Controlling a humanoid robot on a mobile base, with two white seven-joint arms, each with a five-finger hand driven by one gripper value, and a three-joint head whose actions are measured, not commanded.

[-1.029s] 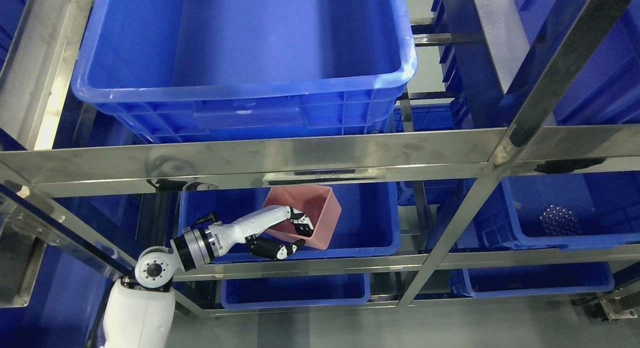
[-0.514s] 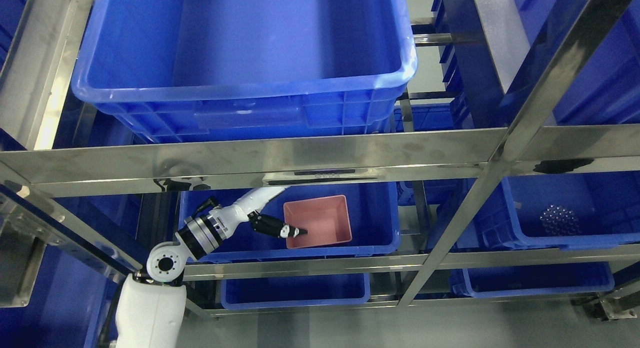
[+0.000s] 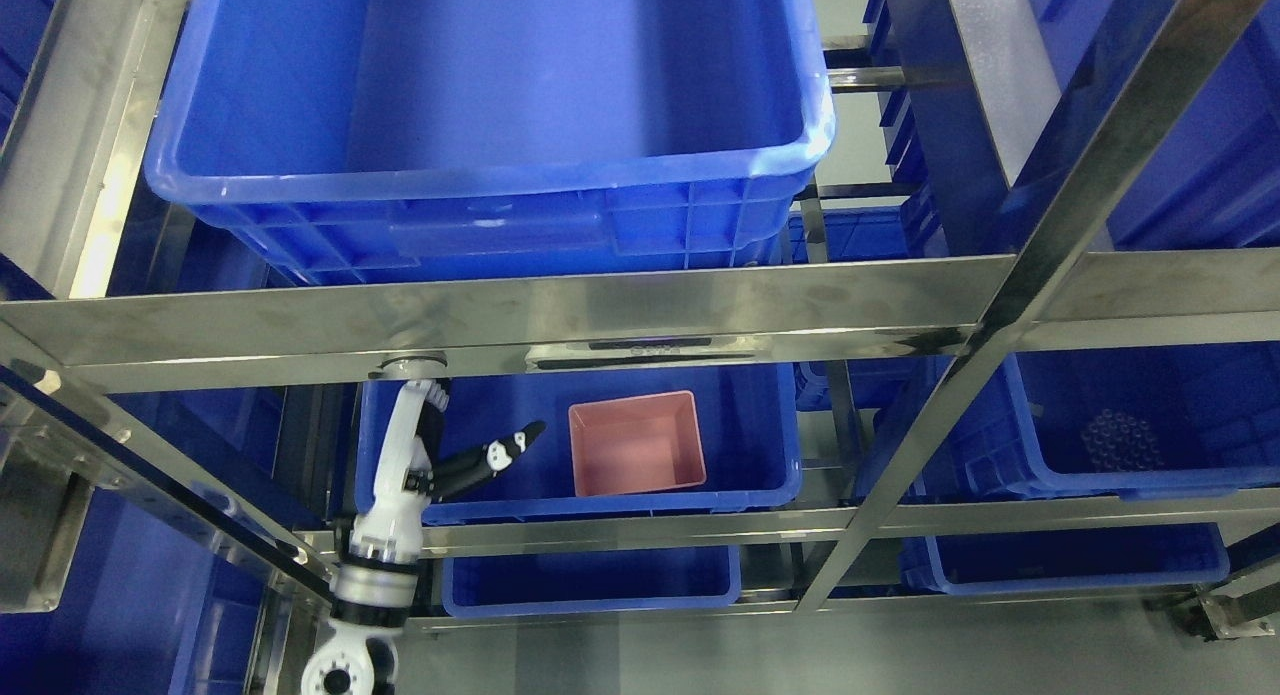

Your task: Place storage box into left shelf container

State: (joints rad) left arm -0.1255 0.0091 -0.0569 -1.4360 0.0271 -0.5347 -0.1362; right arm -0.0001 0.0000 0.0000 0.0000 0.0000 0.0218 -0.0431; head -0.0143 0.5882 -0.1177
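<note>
One pink box (image 3: 636, 443) sits in the blue bin (image 3: 760, 475).
Just left of it, the left hand (image 3: 440, 455) hangs spread, empty; next, pull clear.

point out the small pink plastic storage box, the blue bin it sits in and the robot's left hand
small pink plastic storage box (image 3: 636, 445), head view, inner floor
blue bin (image 3: 745, 425), head view, bare floor right of box
left hand (image 3: 440, 455), head view, palm
</note>
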